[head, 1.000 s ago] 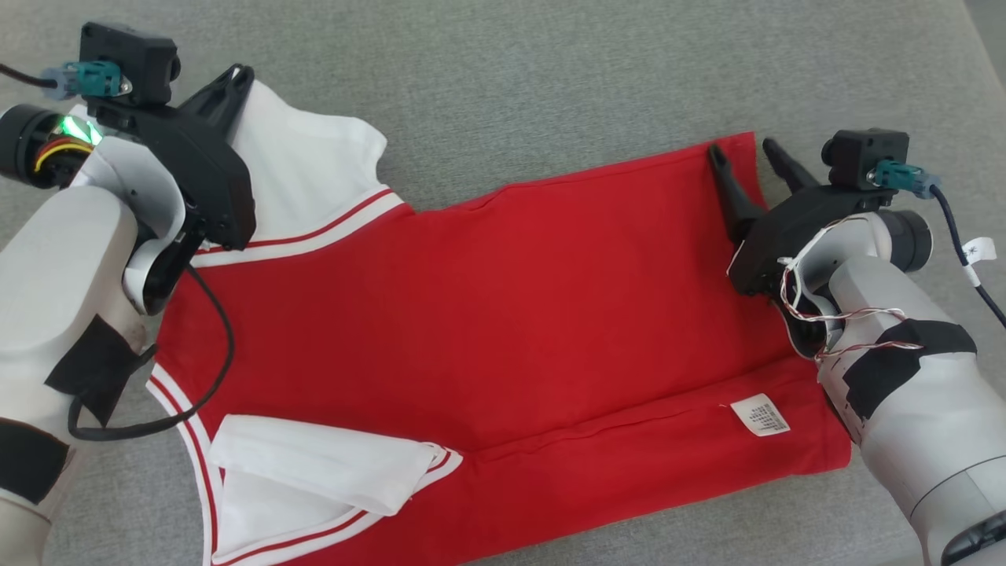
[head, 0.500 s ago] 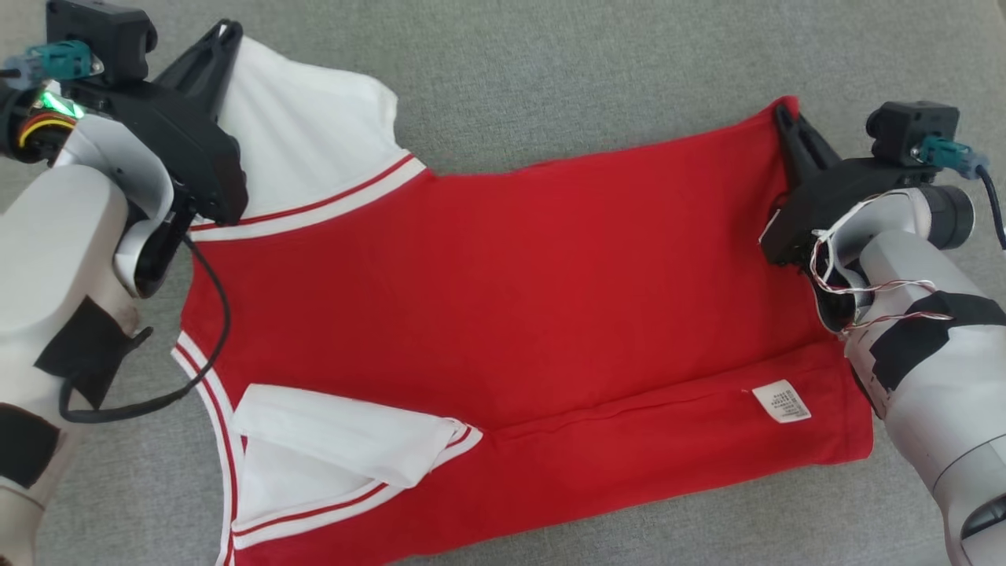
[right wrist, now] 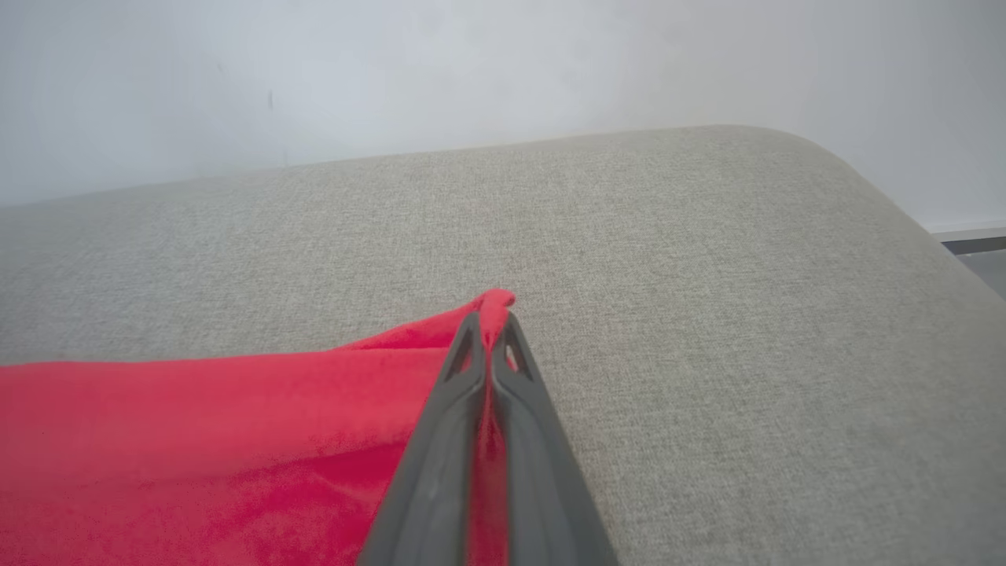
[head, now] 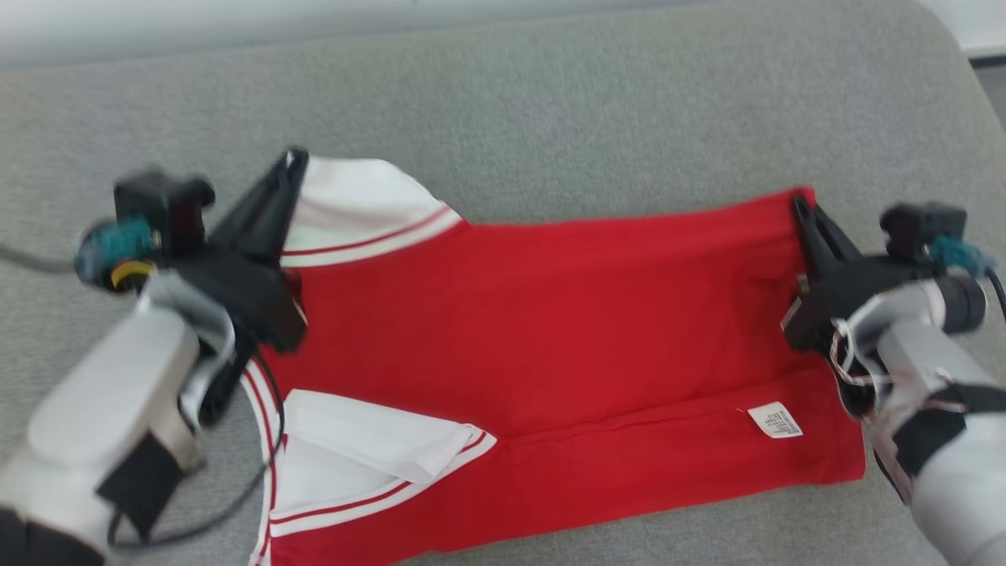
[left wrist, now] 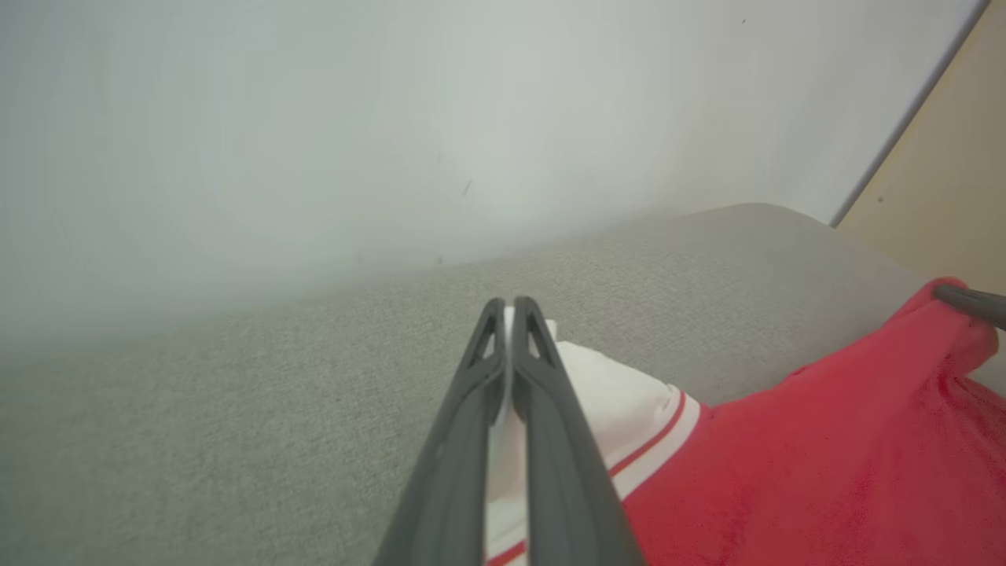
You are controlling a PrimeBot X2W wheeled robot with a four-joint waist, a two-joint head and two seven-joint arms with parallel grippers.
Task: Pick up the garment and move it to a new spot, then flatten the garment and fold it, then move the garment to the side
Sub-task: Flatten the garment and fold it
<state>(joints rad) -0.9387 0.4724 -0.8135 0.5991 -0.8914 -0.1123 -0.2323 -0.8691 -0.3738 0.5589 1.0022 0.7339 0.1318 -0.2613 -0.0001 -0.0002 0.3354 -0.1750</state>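
The garment (head: 550,338) is a red shirt with white sleeves and red-and-white trim, lying across a grey cushion. My left gripper (head: 292,159) is shut on the far white sleeve (head: 354,200); the left wrist view shows white cloth (left wrist: 597,393) pinched between its fingers (left wrist: 542,377). My right gripper (head: 800,200) is shut on the far red hem corner, which pokes out as a red tip (right wrist: 493,303) past the fingertips (right wrist: 489,326). That far edge is lifted and stretched between both grippers. The near white sleeve (head: 369,444) lies folded over the red body.
The grey cushion (head: 550,118) stretches beyond the garment to a pale wall (right wrist: 393,71). Its rounded right edge (head: 955,55) drops off at the far right. A white care label (head: 776,420) lies on the near red fold. A black cable (head: 236,503) loops under my left forearm.
My right gripper has shut on the red hem corner. Both grippers have raised the garment's far edge and pulled it taut. The head camera has tilted, showing more cushion beyond.
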